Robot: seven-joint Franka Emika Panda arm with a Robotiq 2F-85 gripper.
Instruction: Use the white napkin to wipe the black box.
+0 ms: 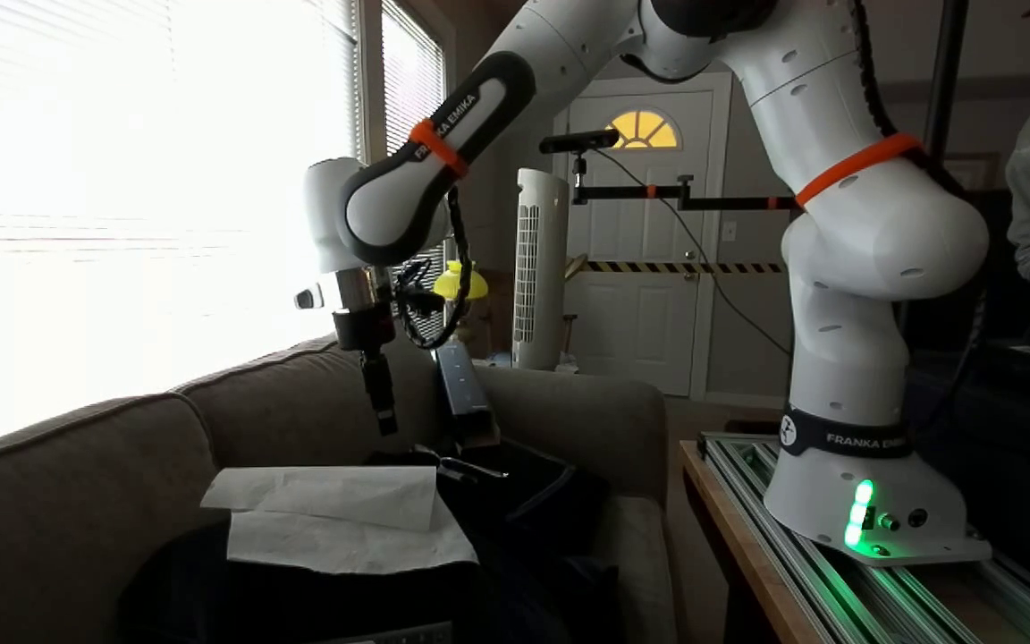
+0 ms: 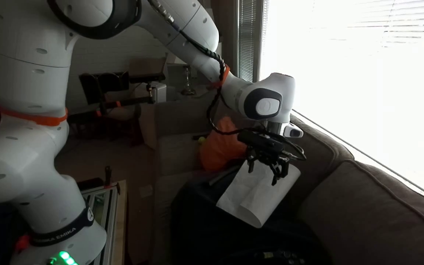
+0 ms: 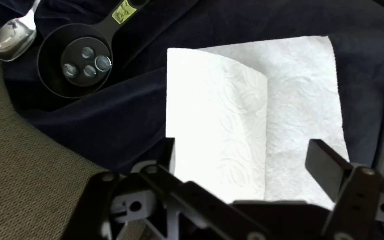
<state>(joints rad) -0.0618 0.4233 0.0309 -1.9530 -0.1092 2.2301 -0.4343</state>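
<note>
The two black, jointed fingers [image 3: 327, 170] stood wide apart and held nothing. Below them lay the white, rectangular, paper-like napkin [image 3: 212, 133] with an embossed pattern, partly folded over itself; an exterior view showed a gap between fingers and napkin, which the wrist view, looking down, could not settle. The upper layer's long edge ran between the fingers, crosswise to the line along which they would close, so a straight descent and a pinch on that loose layer seemed called for.

Beneath the napkin was dark navy, draped fabric [image 3: 118, 110]; the black box could not be told apart there, though it was perhaps what the fabric covered. Beside the napkin, plain only in the wrist view, were a round black measuring cup [image 3: 52, 65] with four glassy pieces [image 3: 102, 63] and a shiny silver spoon [image 3: 13, 38]. Farther off ran the grey-beige upholstered sofa [image 1: 122, 483]. Beyond, an exterior view alone showed a bright orange, bag-like bundle [image 2: 221, 147].
</note>
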